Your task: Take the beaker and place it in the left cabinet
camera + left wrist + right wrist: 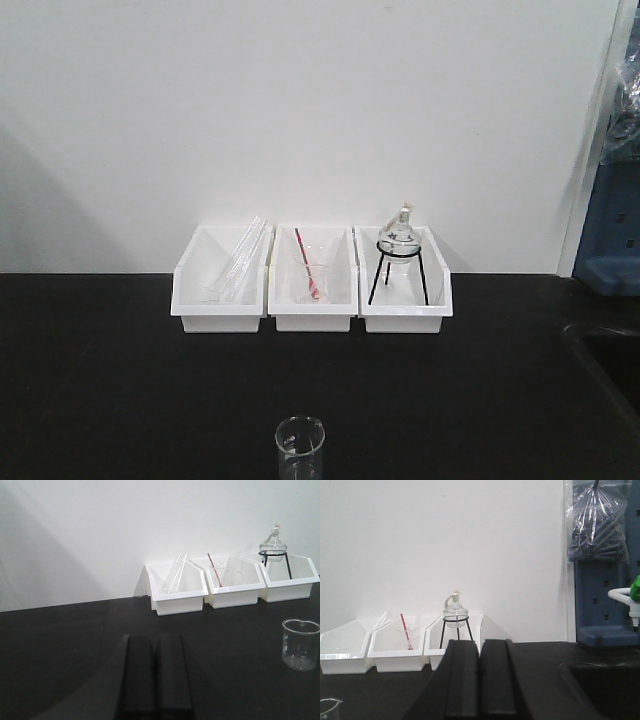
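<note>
Standing upright on the black counter (120, 400), the beaker (300, 447) is at the near edge of the front view, about in the middle. It is clear glass. Nothing touches it, and bare counter lies all round it.

Far behind it, three white bins sit side by side against the white wall (300, 100). The left bin (218, 305) holds long glass tubes (243, 255) that lean up against its back. The middle bin (312, 310) has a red stick (308, 262) in it. The right bin (405, 312) holds a round flask (397, 235) sitting on a black wire stand (398, 272).

Seen from the left wrist, the left jaws are pressed tight together with only a thin line between the two dark fingers (140, 680). They hold nothing. The beaker is off to their right, well apart from them.

Seen from the right wrist, the right jaws are pressed together the same way, fingers (495, 680) side by side, holding nothing. The beaker's rim just peeks in at the near left corner of that view.

A blue board (605, 605) stands at the far right, with a clear bag (595, 525) of dark things hanging on it.
</note>
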Available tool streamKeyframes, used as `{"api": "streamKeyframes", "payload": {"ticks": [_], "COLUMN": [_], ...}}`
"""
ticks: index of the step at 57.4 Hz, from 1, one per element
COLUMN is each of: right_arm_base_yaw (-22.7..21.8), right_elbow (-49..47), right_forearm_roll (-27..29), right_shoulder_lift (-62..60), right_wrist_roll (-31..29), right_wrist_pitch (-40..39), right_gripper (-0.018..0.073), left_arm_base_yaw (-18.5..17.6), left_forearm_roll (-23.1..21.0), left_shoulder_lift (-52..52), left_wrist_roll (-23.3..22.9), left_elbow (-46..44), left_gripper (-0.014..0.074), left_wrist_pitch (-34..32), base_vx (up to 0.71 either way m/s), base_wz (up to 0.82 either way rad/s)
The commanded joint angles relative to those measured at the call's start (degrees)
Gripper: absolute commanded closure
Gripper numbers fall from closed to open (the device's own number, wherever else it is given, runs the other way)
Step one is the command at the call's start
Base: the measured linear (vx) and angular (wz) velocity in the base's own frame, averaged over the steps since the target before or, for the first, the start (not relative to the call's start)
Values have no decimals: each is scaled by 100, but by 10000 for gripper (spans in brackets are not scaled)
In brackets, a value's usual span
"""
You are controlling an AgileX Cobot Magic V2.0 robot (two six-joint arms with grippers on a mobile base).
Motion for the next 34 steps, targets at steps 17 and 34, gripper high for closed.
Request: {"api": "streamKeyframes", "payload": {"ticks": [17, 34], "right_arm_base_yaw": [-27, -27], "right_elbow": [-903, -988], "right_forearm_roll": [308, 308], "right_shoulder_lift": [474, 1685], "right_wrist_roll": [-31, -60], "right_wrist_pitch": [337, 304], "right_gripper": [431, 115], "left_arm_base_yaw": [-3, -3], "left_forearm_roll": [-42, -42], "left_shoulder_lift": [-101, -101], "left_wrist_roll": [-19, -19], "left_elbow": [93, 93], "left_gripper": [595, 595], "left_wrist_pitch": [-481, -481], "base_vx": [0, 0], "base_wz": [0, 0]}}
